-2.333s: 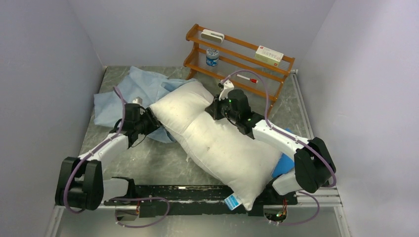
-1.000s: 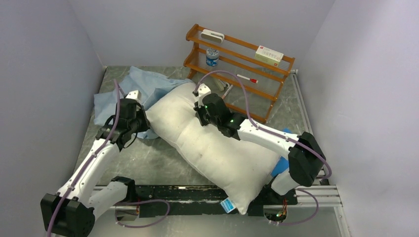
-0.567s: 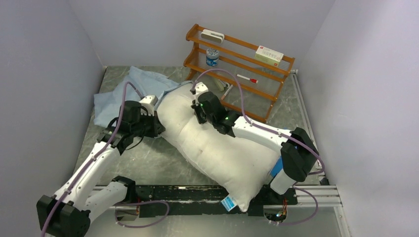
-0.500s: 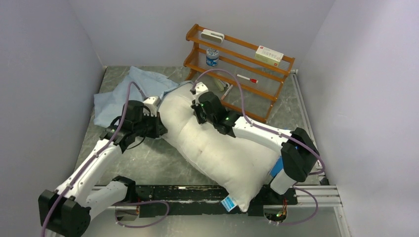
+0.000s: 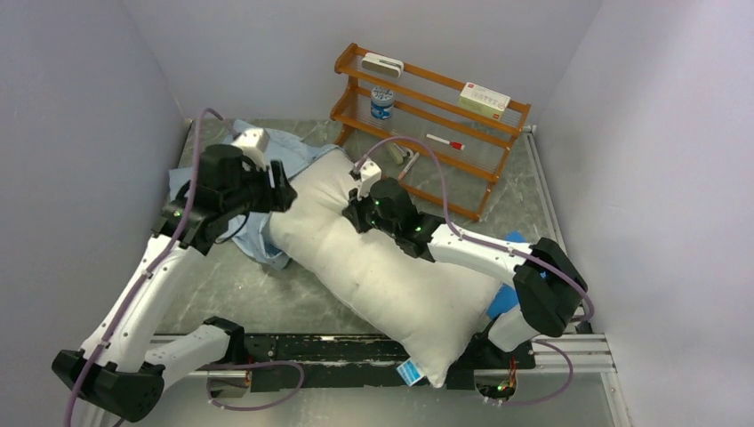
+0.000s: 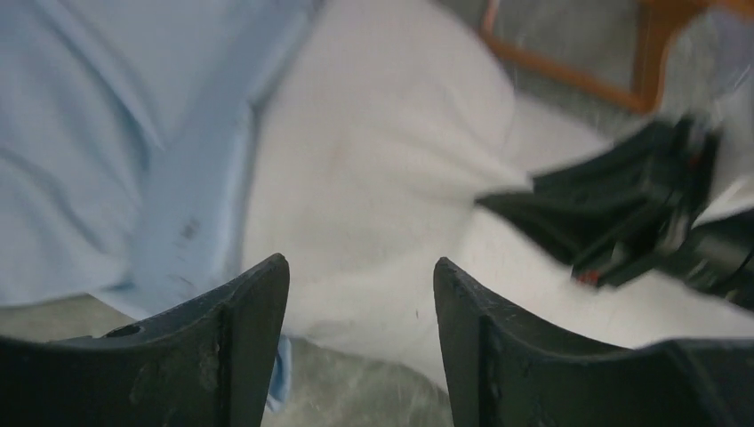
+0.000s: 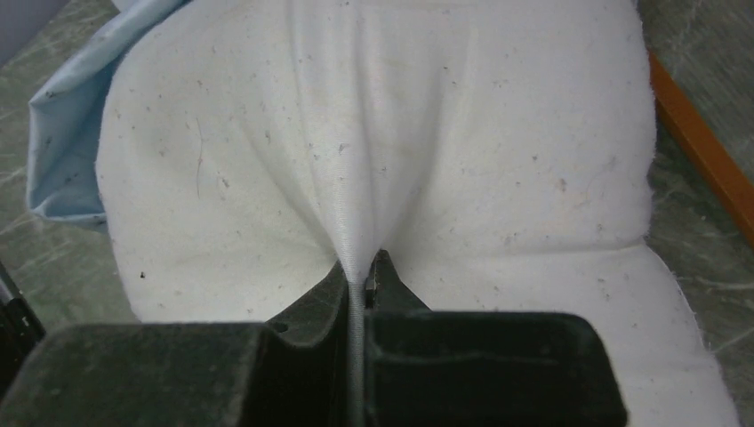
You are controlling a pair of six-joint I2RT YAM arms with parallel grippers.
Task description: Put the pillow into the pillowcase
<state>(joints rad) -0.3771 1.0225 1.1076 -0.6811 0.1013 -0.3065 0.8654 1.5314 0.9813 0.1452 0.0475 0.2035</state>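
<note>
The pillow (image 5: 382, 267), lying diagonally, is pinched near its far end by the right gripper (image 7: 363, 267). The left gripper (image 6: 360, 267) is held apart over the far-left pillowcase (image 5: 298, 153), whose hem is best gripped first.

the plump off-white pillow (image 5: 391, 276) lies flat and diagonal, its blue-and-white tagged end nearest, with a ridge of its fabric pinched up near the far end. the wrinkled pale-blue pillowcase (image 5: 293, 153) lies crumpled against its far-left side, not over it.
</note>
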